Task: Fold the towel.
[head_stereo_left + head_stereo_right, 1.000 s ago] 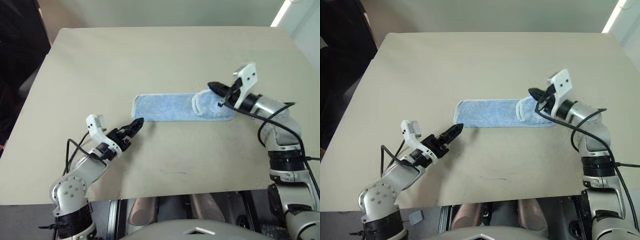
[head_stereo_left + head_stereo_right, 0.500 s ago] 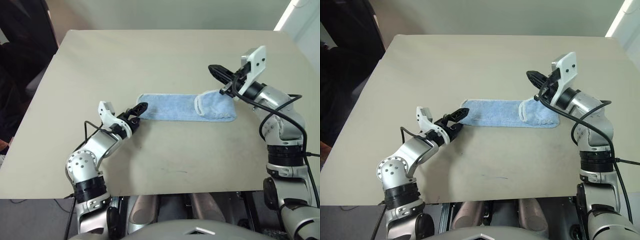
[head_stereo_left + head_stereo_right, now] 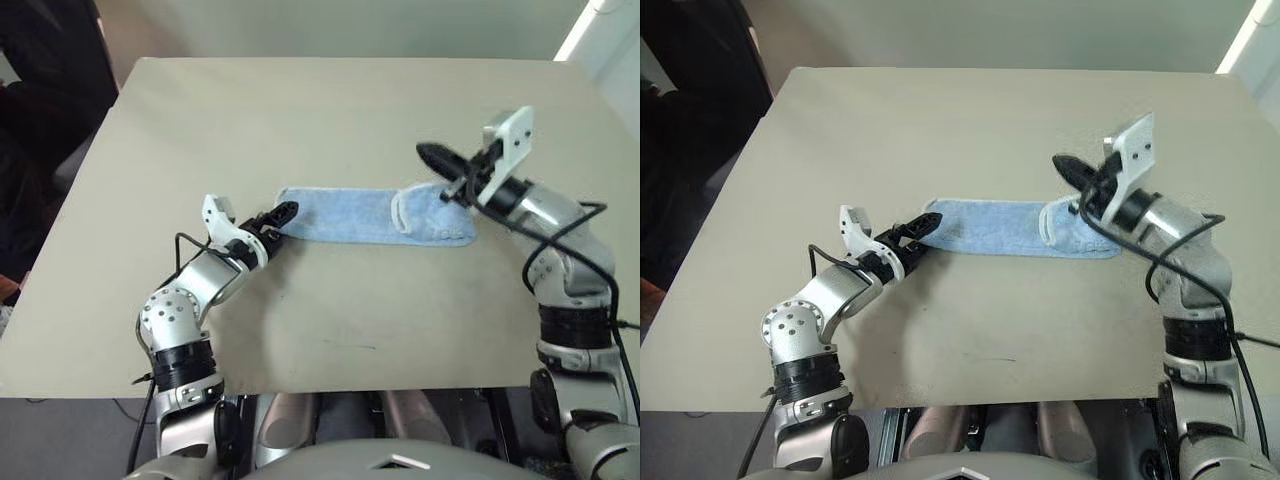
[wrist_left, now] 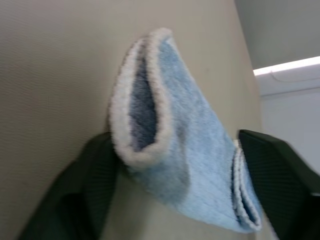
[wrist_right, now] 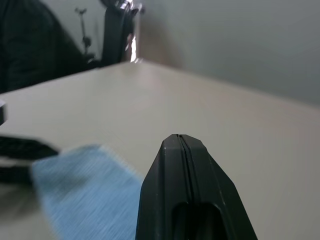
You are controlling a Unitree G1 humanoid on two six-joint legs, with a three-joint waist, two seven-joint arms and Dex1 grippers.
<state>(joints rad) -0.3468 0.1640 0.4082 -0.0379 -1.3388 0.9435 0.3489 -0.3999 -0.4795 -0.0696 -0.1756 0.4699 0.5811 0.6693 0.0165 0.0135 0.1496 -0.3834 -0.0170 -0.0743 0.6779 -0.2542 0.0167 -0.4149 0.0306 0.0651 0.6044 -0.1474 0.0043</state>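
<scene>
I have the left gripper [image 3: 284, 211] straddling the near left end of the towel [image 3: 370, 215], jaws parted either side to pinch it. Farther right, the right gripper [image 3: 432, 155] hovers above the folded-over end, jaws closed and empty. The towel lies mid-surface [image 3: 330, 110].

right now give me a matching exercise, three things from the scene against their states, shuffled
Things:
1. towel
2. left gripper
3. right gripper

States:
A. shut, raised above the towel's folded end
B. lying in a strip on the table, one end folded over
C. jaws set around the towel's end

Pairs: 1-B, 2-C, 3-A
</scene>
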